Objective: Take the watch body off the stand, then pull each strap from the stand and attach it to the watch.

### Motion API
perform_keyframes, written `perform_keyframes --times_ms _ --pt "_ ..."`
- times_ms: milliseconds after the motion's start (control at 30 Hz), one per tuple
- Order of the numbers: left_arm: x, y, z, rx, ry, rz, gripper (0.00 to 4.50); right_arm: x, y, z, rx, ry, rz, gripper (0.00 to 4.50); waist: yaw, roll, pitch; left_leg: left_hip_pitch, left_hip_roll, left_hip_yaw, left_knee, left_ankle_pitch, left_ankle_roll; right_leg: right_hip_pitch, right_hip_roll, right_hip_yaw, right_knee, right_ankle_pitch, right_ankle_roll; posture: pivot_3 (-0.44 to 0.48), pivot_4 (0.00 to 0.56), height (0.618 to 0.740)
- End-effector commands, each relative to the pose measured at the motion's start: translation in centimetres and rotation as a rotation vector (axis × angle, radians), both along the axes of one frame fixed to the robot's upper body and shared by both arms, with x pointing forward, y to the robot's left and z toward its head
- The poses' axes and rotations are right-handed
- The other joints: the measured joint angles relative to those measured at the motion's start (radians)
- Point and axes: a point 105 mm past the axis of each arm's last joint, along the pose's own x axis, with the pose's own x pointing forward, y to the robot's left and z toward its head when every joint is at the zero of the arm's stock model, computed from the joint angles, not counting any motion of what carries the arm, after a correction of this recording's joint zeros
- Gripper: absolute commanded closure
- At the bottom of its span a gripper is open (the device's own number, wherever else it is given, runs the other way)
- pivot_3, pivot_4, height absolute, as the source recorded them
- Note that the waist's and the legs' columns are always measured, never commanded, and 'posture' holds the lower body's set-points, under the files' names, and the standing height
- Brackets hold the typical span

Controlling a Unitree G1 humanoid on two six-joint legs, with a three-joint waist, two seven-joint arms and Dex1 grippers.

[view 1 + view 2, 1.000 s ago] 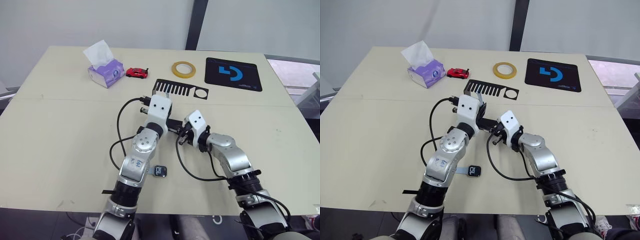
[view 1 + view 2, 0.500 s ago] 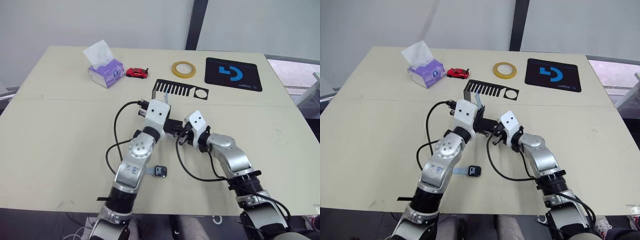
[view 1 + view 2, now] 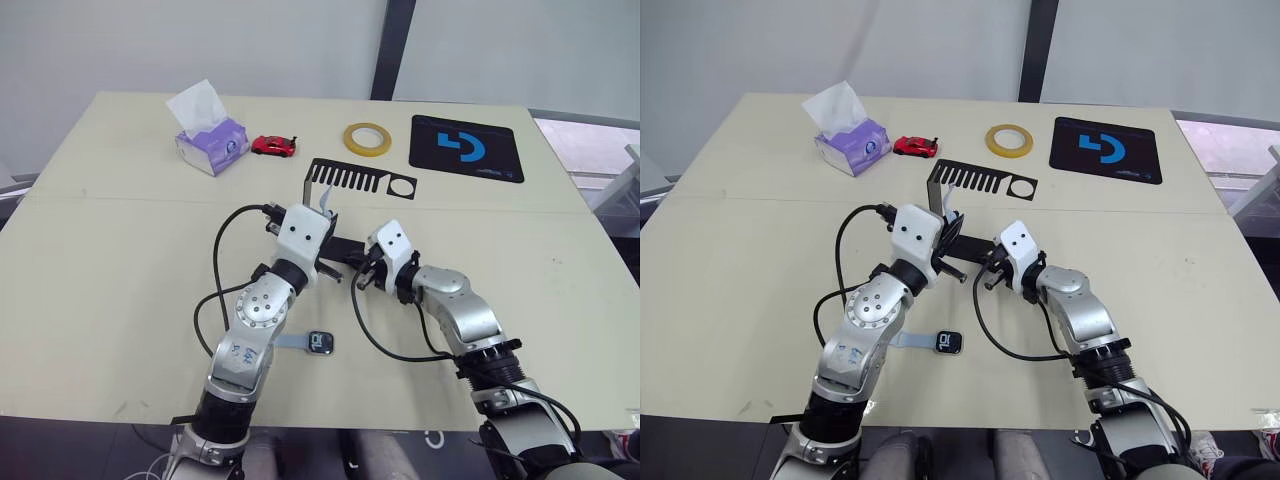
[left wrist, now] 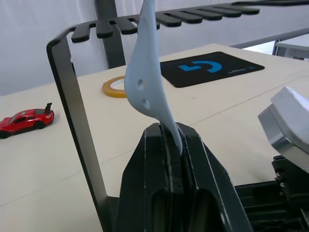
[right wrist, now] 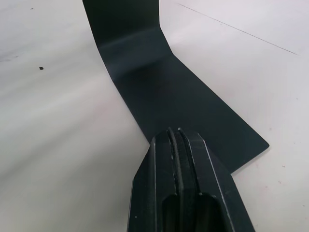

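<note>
Nearest us on the surface (image 3: 110, 270), well in front of the stand (image 3: 355, 180), lies the watch (image 3: 320, 343), face up, with one pale strap (image 3: 292, 342) already running out from its side toward our left arm. That puts us on the second strap (image 4: 147, 82).

Our left gripper (image 4: 169, 145) is clamped shut on the lower end of that strap just in front of the stand's upright; the band curves up from the jaws and its top runs up into the comb slots of the top plate, so it hangs from the stand with its holes showing. Our right gripper (image 5: 176, 142), just beside the left one at the foot of the stand, is closed with its tips pressed on the stand's flat base, which we judge is steadying the bracket against the pull.

As we read it, the next move calls for drawing the strap down and out along its slot while the base stays pinned, then carrying it back to the watch and lining its end up with the free side of the case. A crooked pull could tip the stand or snag the band in the comb.

Beyond the stand sit a tape roll (image 3: 367, 138), a black mat (image 3: 466, 148), a red toy car (image 3: 274, 146) and a tissue pack (image 3: 210, 135).
</note>
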Motion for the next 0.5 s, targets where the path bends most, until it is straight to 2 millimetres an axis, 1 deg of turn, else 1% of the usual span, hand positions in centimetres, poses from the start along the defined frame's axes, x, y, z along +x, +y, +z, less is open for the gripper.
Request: perform_keyframes --times_ms 33,133,300,400,500 --pt "-0.3 0.0 1.0 -0.019 -0.036 -0.012 4.44 -0.2 -0.5 -2.1 -0.032 0.073 -0.018 4.5 0.0 0.0 0.0 0.0 0.0 0.0 0.0 0.0 0.0 0.0 0.0 0.0 0.0 0.0 0.0 0.0 0.15 0.738" --pt "0.1 -0.2 0.3 -0.037 -0.02 -0.002 4.44 -0.2 -0.5 -2.1 -0.032 0.074 -0.018 4.5 0.0 0.0 0.0 0.0 0.0 0.0 0.0 0.0 0.0 0.0 0.0 0.0 0.0 0.0 0.0 0.0 0.15 0.738" --pt "-0.4 -0.4 -0.5 -0.051 -0.079 -0.053 4.44 0.0 -0.5 -2.0 -0.034 0.073 -0.019 4.5 -0.001 0.0 0.0 0.0 0.0 0.0 0.0 0.0 0.0 0.0 0.0 0.0 0.0 0.0 0.0 0.0 0.15 0.738" --pt "-0.4 -0.3 -1.1 -0.077 -0.08 -0.078 4.44 0.0 -0.6 -1.9 -0.038 0.072 -0.018 4.5 -0.001 0.0 0.0 0.0 0.0 0.0 0.0 0.0 0.0 0.0 0.0 0.0 0.0 0.0 0.0 0.0 0.15 0.738" --pt "-0.4 -0.3 -0.9 -0.118 -0.083 -0.095 4.44 0.1 -0.7 -1.9 -0.041 0.072 -0.02 4.5 0.0 0.0 0.0 0.0 0.0 0.0 0.0 0.0 0.0 0.0 0.0 0.0 0.0 0.0 0.0 0.0 0.15 0.738"
